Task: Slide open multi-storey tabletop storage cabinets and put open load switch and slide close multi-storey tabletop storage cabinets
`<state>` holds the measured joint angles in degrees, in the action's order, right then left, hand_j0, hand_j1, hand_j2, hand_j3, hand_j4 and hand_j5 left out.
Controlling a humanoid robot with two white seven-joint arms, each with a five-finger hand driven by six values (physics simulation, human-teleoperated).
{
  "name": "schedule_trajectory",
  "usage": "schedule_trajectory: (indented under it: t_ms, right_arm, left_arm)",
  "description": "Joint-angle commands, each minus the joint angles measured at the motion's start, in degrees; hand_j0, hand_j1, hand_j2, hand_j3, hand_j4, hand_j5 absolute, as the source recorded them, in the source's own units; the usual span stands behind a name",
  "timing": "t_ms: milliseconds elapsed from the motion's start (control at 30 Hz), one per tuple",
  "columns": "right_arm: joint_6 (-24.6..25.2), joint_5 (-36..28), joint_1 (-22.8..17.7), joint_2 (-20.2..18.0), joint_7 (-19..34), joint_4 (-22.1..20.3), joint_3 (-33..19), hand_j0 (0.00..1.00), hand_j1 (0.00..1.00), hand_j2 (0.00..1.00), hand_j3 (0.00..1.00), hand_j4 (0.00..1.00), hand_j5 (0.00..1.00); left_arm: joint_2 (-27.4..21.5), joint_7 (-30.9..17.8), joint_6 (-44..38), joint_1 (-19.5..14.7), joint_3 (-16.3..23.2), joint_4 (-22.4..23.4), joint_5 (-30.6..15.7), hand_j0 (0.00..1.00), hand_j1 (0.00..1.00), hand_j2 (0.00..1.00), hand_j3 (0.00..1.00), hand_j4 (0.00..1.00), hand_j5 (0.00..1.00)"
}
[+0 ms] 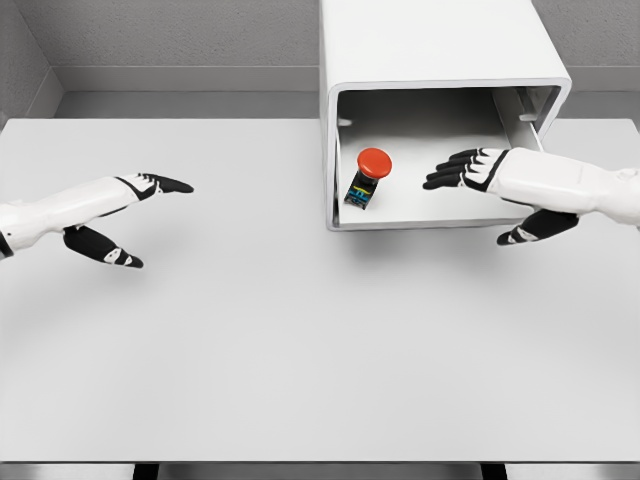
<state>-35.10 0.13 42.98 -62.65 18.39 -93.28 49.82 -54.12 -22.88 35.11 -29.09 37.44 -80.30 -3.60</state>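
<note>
Two sets of black fingers hang spread and empty over the white surface [300, 350]. The right hand [478, 170] reaches into the open drawer [430, 215] of the cabinet [430, 40] at the far edge, fingers extended toward the switch [368, 178] without touching it, thumb hanging below the drawer's front edge. The switch, red-capped on a dark body, stands in the drawer's left half. The left hand [140, 200] hovers near the left edge, well apart from the cabinet.

Red-capped load switch [367, 177] stands tilted inside the open white cabinet drawer [440, 140].
</note>
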Motion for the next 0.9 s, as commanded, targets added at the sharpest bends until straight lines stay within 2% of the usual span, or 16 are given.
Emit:
schedule_trajectory:
  t_ms: [0,333,867]
  right_arm:
    - [0.1,-0.3,0.0,0.9,0.1,1.8,0.0,1.0,1.0,1.0,1.0,1.0,1.0]
    - [0.1,0.0,0.4,3.5,1.3,5.7,-0.4,1.0,1.0,1.0,1.0,1.0,1.0]
    - [0.1,0.0,1.6,6.4,1.4,6.5,-0.6,1.0,1.0,1.0,1.0,1.0,1.0]
  left_arm:
    - [0.1,0.0,-0.1,0.1,0.0,0.3,-0.4,1.0,1.0,1.0,1.0,1.0,1.0]
    - [0.9,0.0,-0.1,0.0,0.0,1.1,-0.4,1.0,1.0,1.0,1.0,1.0,1.0]
    - [0.9,0.0,-0.1,0.1,0.0,1.1,-0.4,1.0,1.0,1.0,1.0,1.0,1.0]
